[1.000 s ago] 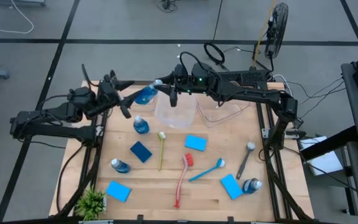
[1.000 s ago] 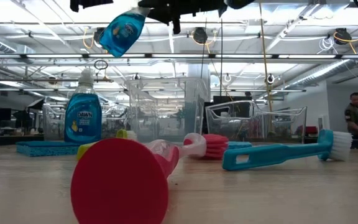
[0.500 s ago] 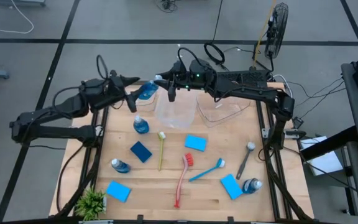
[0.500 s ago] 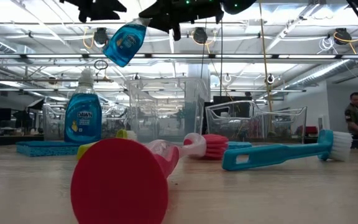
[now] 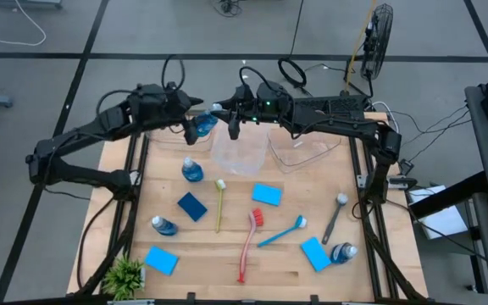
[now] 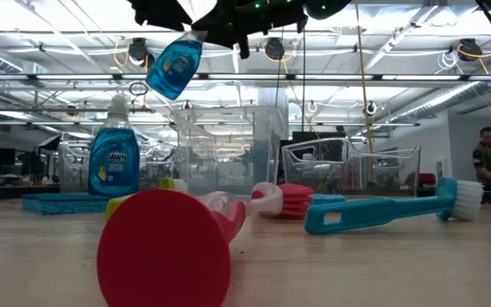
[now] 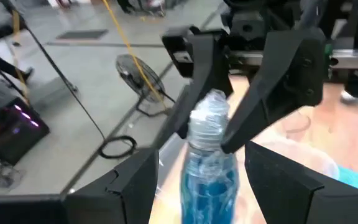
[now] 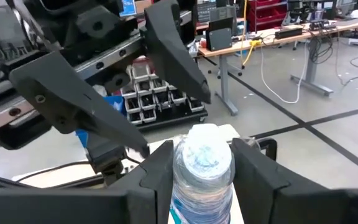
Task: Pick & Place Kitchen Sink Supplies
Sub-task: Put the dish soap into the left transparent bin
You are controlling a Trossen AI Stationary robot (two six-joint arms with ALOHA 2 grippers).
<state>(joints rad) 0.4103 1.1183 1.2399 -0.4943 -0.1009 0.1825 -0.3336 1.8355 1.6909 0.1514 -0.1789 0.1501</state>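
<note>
Wooden tabletop (image 5: 227, 254) lies well below the action, which hangs over its far edge. The left gripper (image 5: 191, 127) stands spread wide, its fingers flanking the body of the dish soap bottle (image 5: 202, 126) with a gap on each side. The bottle is smooth clear plastic, blue-filled, and tilted in mid-air with its pale cap toward the right arm. The right gripper (image 5: 224, 113) is clenched on that cap end. Just beyond sits a clear plastic tub (image 5: 240, 151).

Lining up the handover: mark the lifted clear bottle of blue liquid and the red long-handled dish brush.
Lifted clear bottle of blue liquid (image 6: 173, 68): low view, on its label.
Red long-handled dish brush (image 5: 246, 250): high view, mid-handle.
</note>
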